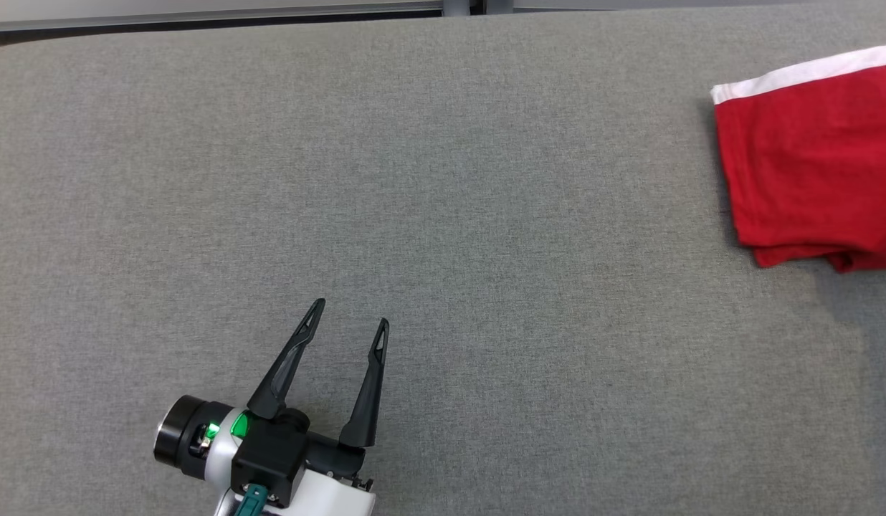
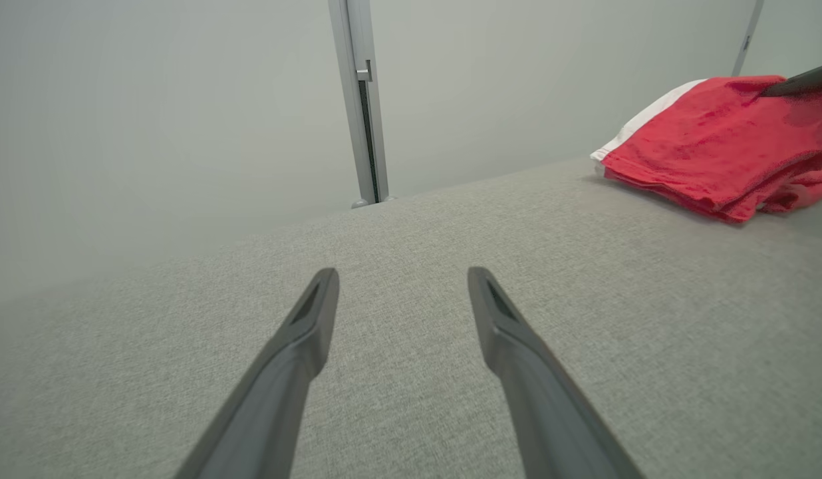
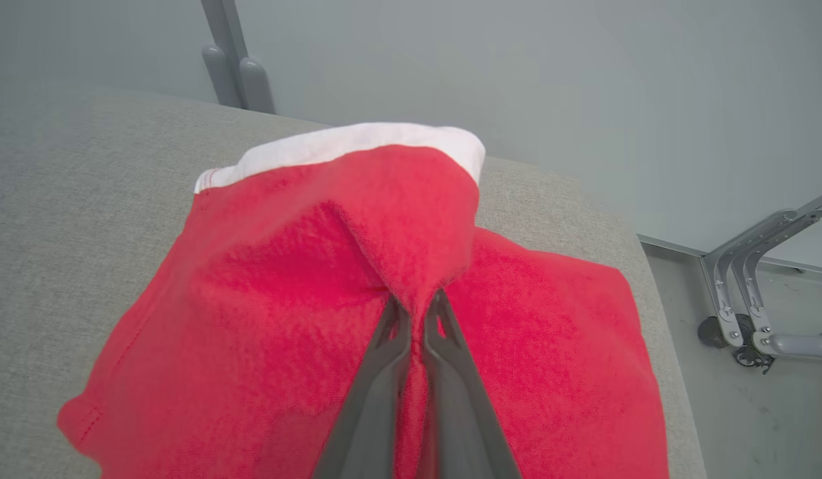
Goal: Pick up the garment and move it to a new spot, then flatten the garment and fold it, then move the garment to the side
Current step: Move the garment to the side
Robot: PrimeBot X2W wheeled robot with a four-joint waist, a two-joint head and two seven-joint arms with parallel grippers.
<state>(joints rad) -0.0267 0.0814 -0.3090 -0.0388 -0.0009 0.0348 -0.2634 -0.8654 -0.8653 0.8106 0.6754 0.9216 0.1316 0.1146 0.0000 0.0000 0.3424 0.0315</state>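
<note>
The big grey cloth-covered table (image 1: 414, 215) has the folded red garment with a white band (image 1: 808, 165) lying near its right edge. The right claw (image 3: 417, 309) pinches a small bit of it tight. The left claw (image 1: 350, 312) gapes wide, empty. That small pinch might slip, spilling the folds.

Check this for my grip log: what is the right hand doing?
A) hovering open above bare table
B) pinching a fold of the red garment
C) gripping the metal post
B: the right wrist view shows the right hand shut on a raised fold of the red garment.
</note>
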